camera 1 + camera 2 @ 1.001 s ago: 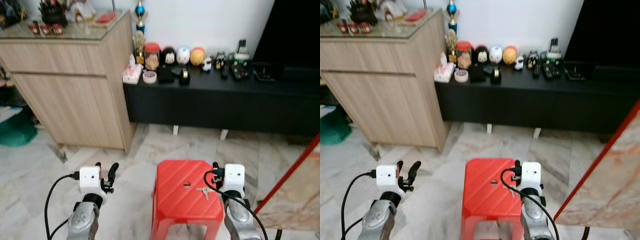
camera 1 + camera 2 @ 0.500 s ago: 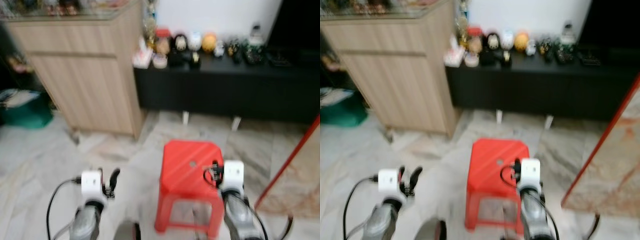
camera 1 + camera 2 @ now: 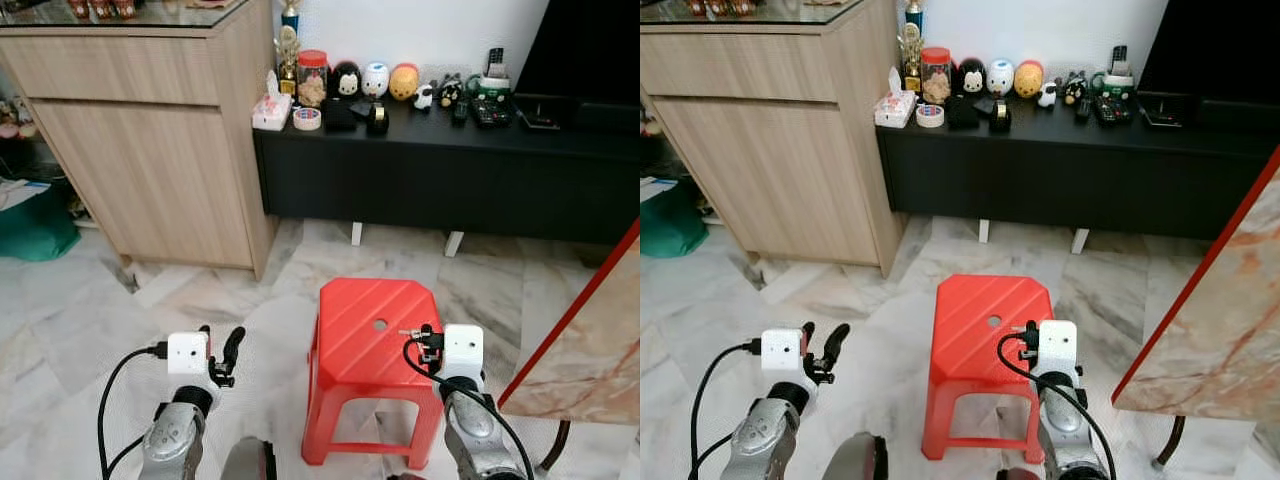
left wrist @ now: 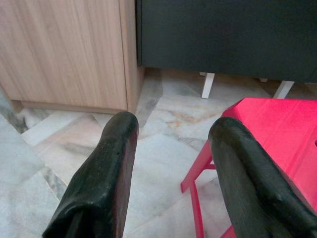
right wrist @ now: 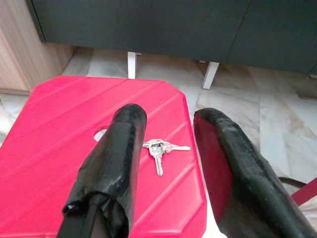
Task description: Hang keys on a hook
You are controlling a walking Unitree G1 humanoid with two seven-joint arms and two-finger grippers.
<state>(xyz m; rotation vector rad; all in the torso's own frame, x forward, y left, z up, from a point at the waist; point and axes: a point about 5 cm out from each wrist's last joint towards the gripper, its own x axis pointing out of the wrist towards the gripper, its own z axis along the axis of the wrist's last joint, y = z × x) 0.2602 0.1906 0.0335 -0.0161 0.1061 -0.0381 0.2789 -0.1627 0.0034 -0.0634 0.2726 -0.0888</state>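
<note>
- Right now, one bunch of keys (image 5: 159,148) lies on one red stool (image 5: 59,129), partly hidden behind the right gripper (image 5: 166,148), fingers apart.
- Left gripper (image 4: 171,163) spread over floor.

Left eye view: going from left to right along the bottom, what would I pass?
Left gripper → red stool → keys → right gripper → marble slab.

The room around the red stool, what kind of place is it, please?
Probably a home living room: a long black TV console carrying small figurines, a wooden cabinet beside it, and a marble tile floor.
</note>
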